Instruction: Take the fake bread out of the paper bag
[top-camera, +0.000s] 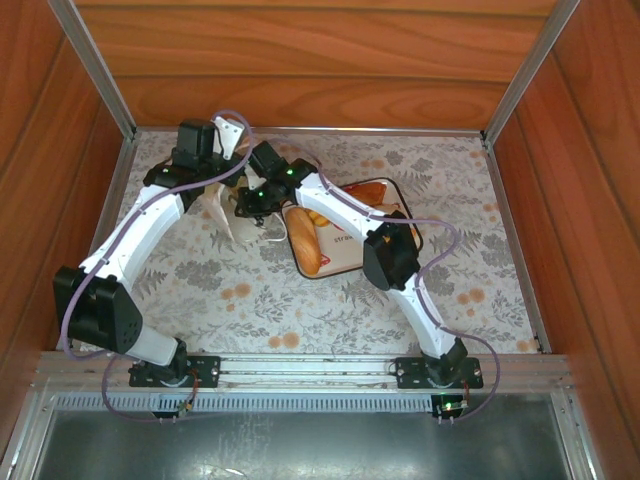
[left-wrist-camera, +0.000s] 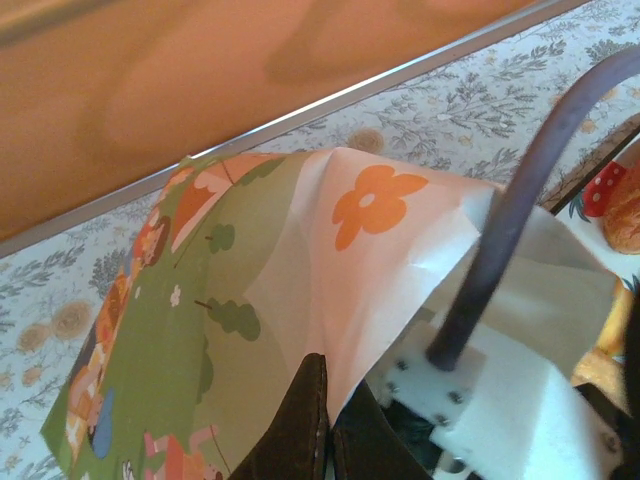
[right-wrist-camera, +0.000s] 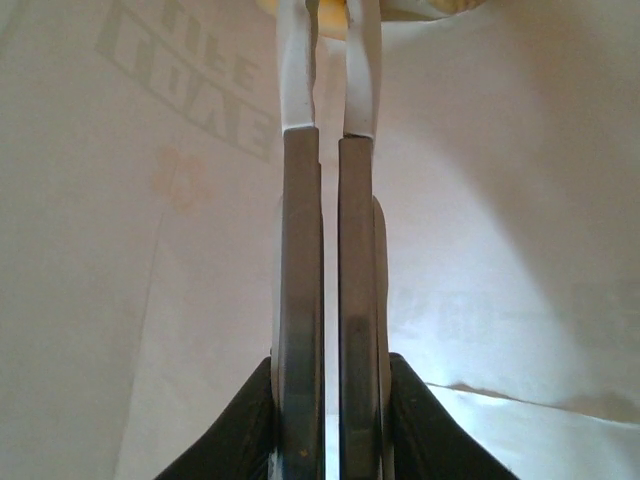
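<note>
The paper bag stands at the back of the table, white with a green and orange cartoon print on one side. My left gripper is shut on the bag's top edge, pinching the paper. My right gripper is down inside the bag, its fingers pressed nearly together with nothing visible between them and white bag wall all round. A yellowish shape sits just past its tips. Fake bread, a long loaf and an orange piece, lies on the tray to the right of the bag.
The white tray sits right of the bag, under the right arm's forearm. The right arm's white bracket and its cable cross close beside the left fingers. Wooden walls enclose the table at the back and both sides.
</note>
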